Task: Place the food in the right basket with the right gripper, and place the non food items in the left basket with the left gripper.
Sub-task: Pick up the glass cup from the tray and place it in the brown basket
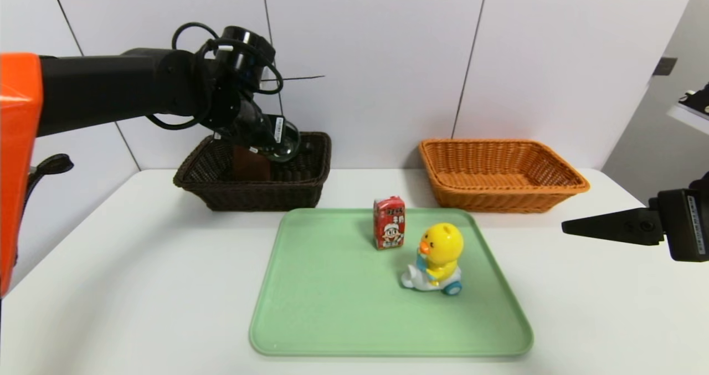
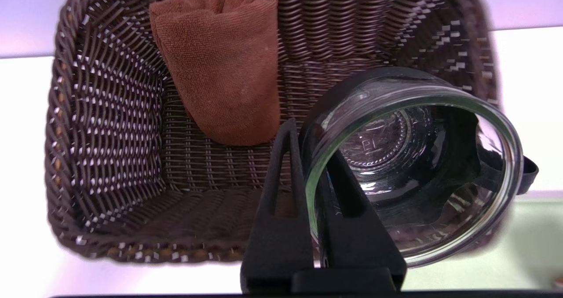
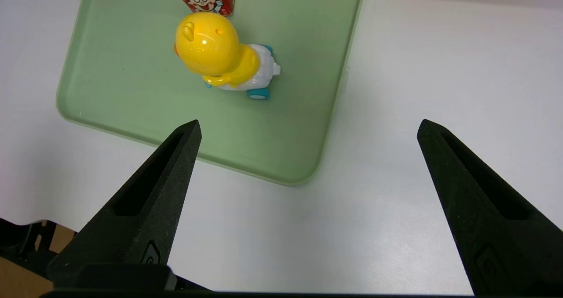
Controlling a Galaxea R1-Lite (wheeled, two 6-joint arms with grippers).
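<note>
Your left gripper is over the dark basket, clenched on the wall of the glass cup; the left wrist view shows one finger inside the mouth, one outside. The cup tips, its long axis slanted, open mouth toward that wrist camera; you get its black lower part and a dark side loop here, while the head view gives you mostly rim behind the gripper. Raised marks on its bottom: can't be read surely.

Beside it, inside the basket, the rolled brown towel; the head view gives you only a brown patch of it.

Farther out, on the green tray: the red drink carton, upright, long axis vertical, its cartoon face and white "牛奶" toward the head camera. The right wrist view cuts off its upper part. Nearer you and to its right, the duck toy, upright, beak toward your left, wheeled base running roughly left-right. The right wrist view shows you the back of its seat.

Beyond the tray's right side, the orange basket. Your right gripper hangs at the tray's right, spread wide, holding nothing. Barcode stickers on both grippers, too small to read.
</note>
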